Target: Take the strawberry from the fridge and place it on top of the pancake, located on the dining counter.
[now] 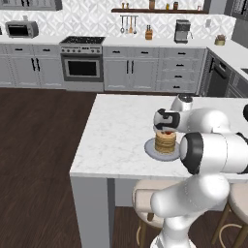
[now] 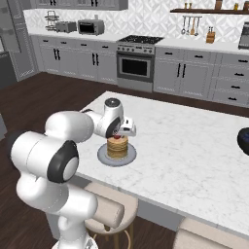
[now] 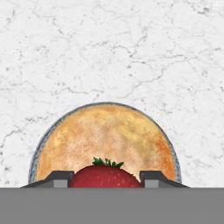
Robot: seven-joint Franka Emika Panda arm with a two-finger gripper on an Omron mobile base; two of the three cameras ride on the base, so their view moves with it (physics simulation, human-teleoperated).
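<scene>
The strawberry [image 3: 105, 176] sits between the two dark finger tips of the tool [image 3: 105, 177], red body filling the gap from one tip to the other, its green leaves pointing toward the pancake [image 3: 105, 142]. The tool stands partly open and is closed on the berry, both tips touching its sides. In the hand view the berry lies over the near edge of the pancake stack, whose golden top spreads out beyond it inside the grey rim of the plate [image 3: 38, 151].

From the left base view, the tool [image 1: 167, 130] hangs straight above the pancake [image 1: 165, 141], and a small spot of red, the strawberry [image 1: 167, 131], shows right at the top of the stack; whether the berry already touches the top pancake I cannot tell. The right base view gives the same: the tool [image 2: 118, 134] directly over the pancake [image 2: 117, 147], the strawberry [image 2: 117, 136] a red dot just above it.

The plate [image 1: 151, 150] rests on the tabletop [image 1: 116, 131], white marble with grey veins, near the edge closest to the robot. Padded stools [image 1: 145, 198] stand under that edge, below the pancake. Beyond the pancake, across a dark wood floor [image 1: 38, 140], light-grey cabinets [image 1: 131, 72] run along the wall with an oven [image 1: 81, 67] set in them.
</scene>
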